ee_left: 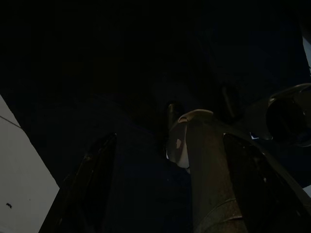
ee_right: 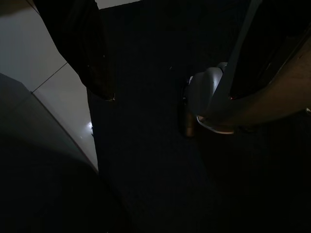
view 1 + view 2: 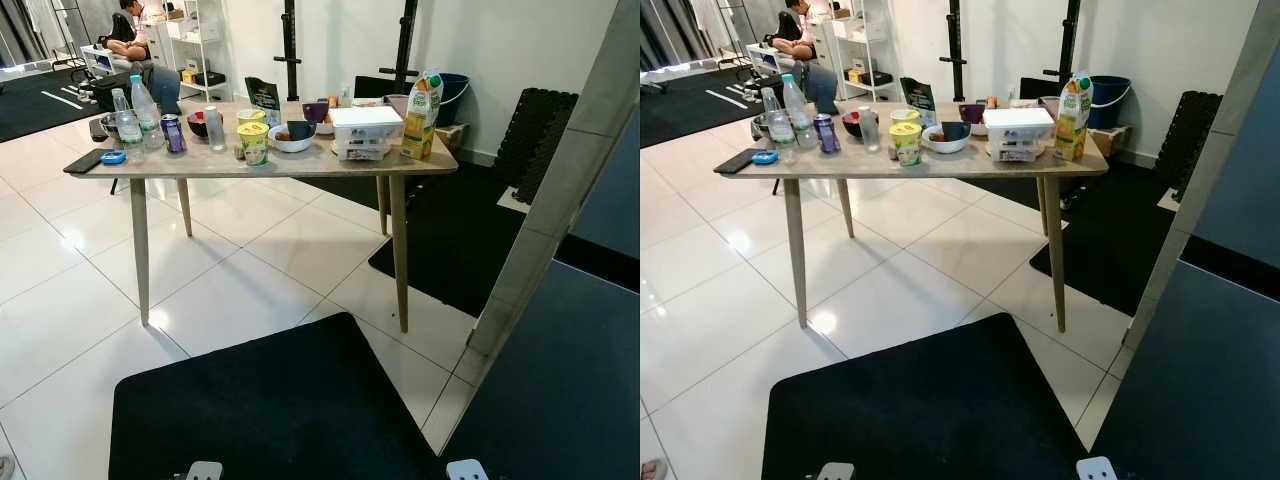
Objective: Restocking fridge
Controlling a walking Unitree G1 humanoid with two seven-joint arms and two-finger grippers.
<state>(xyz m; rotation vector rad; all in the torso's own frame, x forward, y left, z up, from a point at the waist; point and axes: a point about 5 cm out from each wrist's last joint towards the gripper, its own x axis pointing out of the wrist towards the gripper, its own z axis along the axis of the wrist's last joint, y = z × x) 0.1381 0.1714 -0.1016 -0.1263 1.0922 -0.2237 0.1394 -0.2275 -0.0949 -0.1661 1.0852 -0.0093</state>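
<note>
On the bench (image 3: 300,165), from left to right, stand two water bottles (image 3: 137,117), a purple can (image 3: 173,133), a yellow cup (image 3: 254,142), a bowl (image 3: 293,136), a white box (image 3: 366,131) and a juice carton (image 3: 422,115). Both arms hang idle over a black mat (image 3: 270,410). In the dark wrist views the left fingers (image 1: 92,189) and the right fingers (image 2: 77,43) both stand apart, holding nothing.

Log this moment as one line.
phase: approach | arms: idle | table: ahead, stocked | juice carton: upright, right end | water bottles: left end
</note>
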